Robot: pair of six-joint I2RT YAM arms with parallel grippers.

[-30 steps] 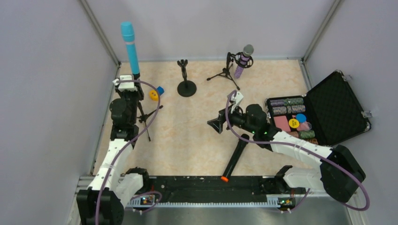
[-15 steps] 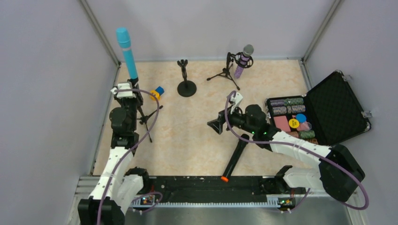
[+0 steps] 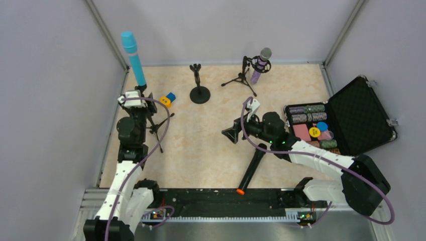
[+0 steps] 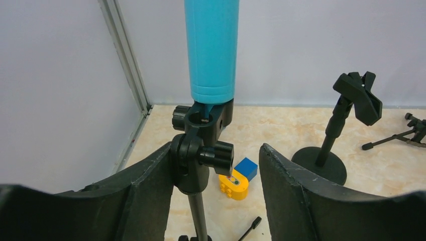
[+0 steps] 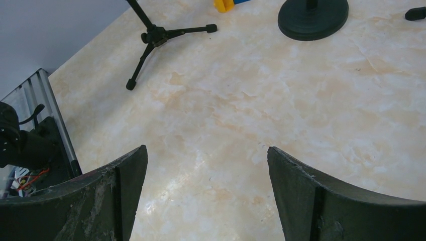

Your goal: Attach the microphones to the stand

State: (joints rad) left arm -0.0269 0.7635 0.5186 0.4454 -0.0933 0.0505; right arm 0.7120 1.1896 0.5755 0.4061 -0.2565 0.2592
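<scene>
My left gripper (image 4: 216,150) stands with its fingers spread apart on either side of the neck of the tripod stand (image 4: 197,165) at the left of the table (image 3: 201,145). The black swivel joint sits between them, and I cannot tell whether my left finger touches it. The light blue microphone (image 4: 211,50) is seated in that stand's clip, upright with a slight lean, its tail down in the holder and its body rising above my wrist camera. Just behind the stand lies a yellow and blue toy block (image 4: 236,178), and further right stands the round-base stand (image 4: 331,130) with its black clip on top. My right gripper (image 5: 207,148) hangs near the middle of the table with its fingers wide apart over bare marbled surface. The black microphone (image 3: 251,168) lies flat on the table just below that arm, its orange end pointing toward the near edge. At the back, the purple microphone (image 3: 259,64) sits tilted in the second tripod stand (image 3: 240,78). An open black case (image 3: 359,108) of poker chips (image 3: 307,113) rests at the right.
</scene>
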